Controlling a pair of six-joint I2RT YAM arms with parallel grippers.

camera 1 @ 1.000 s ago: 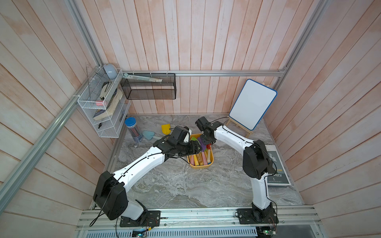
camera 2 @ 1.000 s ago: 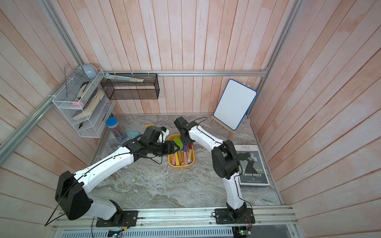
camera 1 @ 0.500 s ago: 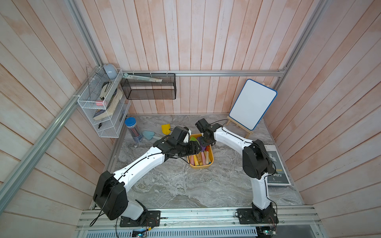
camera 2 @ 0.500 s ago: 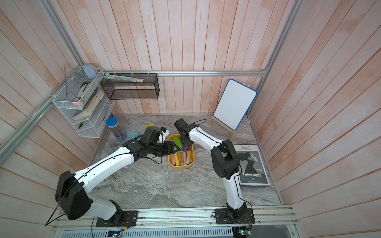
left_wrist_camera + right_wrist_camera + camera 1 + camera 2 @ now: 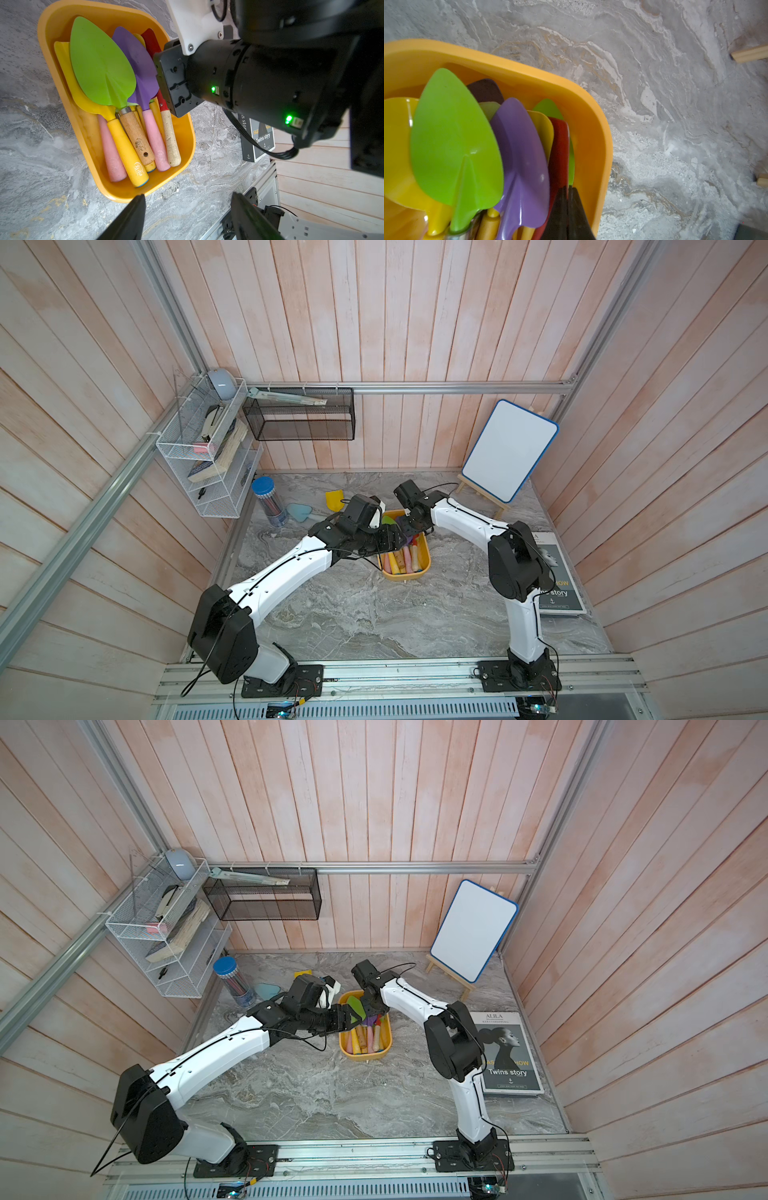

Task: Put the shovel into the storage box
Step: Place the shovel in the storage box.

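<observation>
**Item: shallow yellow-orange plastic storage box (image 5: 49, 27), rounded corners, mid-counter, stocked with toy shovels.**

On top I list a green-bladed shovel (image 5: 101, 64) with a wooden handle, a purple-bladed shovel (image 5: 141, 68) with a pink handle, a red-bladed shovel (image 5: 170, 135) with a pale wooden handle, and a yellow shovel (image 5: 124, 149). All lie along the box's long axis, blades toward the back edge of the grey marble-patterned counter (image 5: 353, 614), handles toward its front edge. The walls (image 5: 374, 323) are pale wood planks. My left gripper (image 5: 188, 195) hangs at the box's left side, fingers apart and empty. My right gripper (image 5: 568, 190) sits over the blade end, fingers together.
</observation>
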